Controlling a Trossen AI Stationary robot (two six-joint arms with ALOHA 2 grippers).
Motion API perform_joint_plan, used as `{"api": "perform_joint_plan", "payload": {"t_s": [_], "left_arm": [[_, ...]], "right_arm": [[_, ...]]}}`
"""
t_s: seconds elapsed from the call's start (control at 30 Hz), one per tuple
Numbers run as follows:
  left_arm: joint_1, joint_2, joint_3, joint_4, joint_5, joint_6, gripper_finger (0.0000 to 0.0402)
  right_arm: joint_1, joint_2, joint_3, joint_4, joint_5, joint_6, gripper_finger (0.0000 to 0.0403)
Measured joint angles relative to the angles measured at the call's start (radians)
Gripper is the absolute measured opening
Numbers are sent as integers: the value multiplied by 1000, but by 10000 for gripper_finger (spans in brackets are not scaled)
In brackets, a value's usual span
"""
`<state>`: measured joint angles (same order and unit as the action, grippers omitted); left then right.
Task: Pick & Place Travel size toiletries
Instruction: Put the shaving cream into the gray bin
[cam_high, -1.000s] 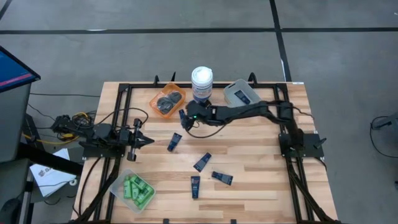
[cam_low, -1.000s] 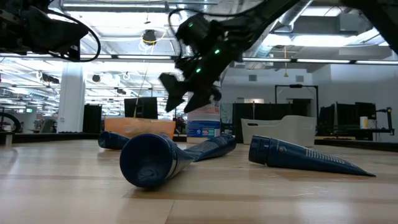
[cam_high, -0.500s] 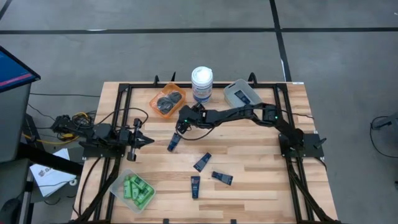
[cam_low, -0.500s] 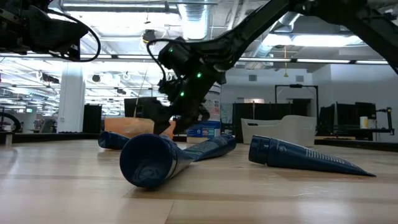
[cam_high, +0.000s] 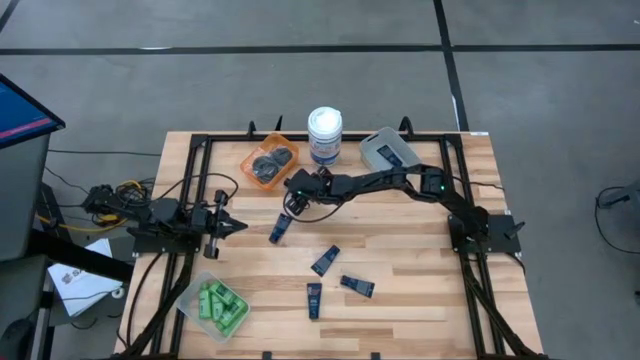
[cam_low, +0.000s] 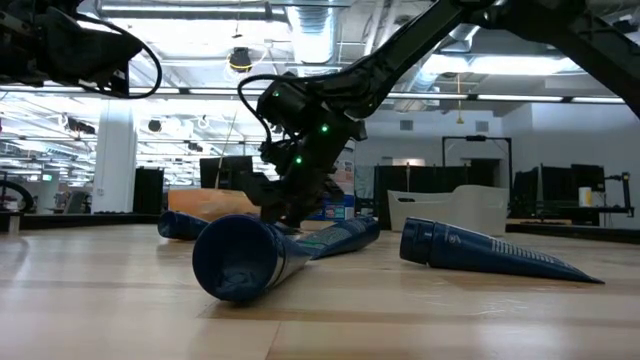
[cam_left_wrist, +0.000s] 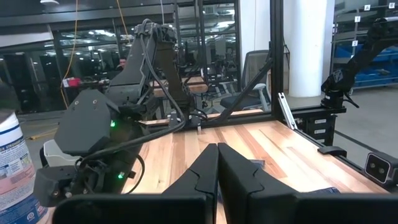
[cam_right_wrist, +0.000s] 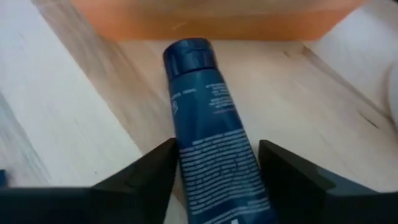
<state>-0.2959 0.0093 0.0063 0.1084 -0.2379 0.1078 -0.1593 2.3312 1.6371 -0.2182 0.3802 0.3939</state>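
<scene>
Pale wooden boards carry the whole job, with a black frame along the table's (cam_high: 420, 300) edges and bare concrete floor beyond. Directly beneath the right gripper (cam_high: 291, 205) lies one navy tube (cam_right_wrist: 211, 134), cap pointing away from the wrist toward the orange bin (cam_right_wrist: 211, 22). The wrist view shows the two fingers spread wide, one on either side of the tube's body, not yet pressing it; nothing is held.

A second ago this gripper hung higher, over by the white tub (cam_high: 324, 133); half a second ago it had swung out over the tube, and now it has sunk until the fingers straddle it. My reading is that the approach is finished and the squeeze comes next.

Outward from the hand: the orange bin, holding grey pots (cam_high: 268, 163), sits just past the tube's cap, so there is little room forward. The white tub stands near, behind the forearm, with the grey bin (cam_high: 388, 151) farther back along the arm. Three more navy tubes (cam_high: 325, 260) lie well apart toward the table's near edge, with open board between them and the hand, so lifting straight up looks the safest way out. Green bottles (cam_high: 220, 303) fill the clear bin (cam_high: 190, 297) far off at the corner.

The left gripper (cam_high: 225, 225) waits at its own side, fingers pressed together.
</scene>
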Motion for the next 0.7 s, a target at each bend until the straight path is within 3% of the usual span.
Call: {"api": "perform_joint_plan", "payload": {"t_s": [0.3, 0.53, 0.7], "left_arm": [[0, 0, 0, 5, 0, 0, 1], [0, 0, 0, 5, 0, 0, 1], [0, 1, 0, 7, 0, 0, 1]], "right_arm": [[1, -4, 2, -2, -14, -35, 103], [17, -32, 0, -52, -20, -80, 74], [24, -133, -9, -185, -19, -113, 70]]}}
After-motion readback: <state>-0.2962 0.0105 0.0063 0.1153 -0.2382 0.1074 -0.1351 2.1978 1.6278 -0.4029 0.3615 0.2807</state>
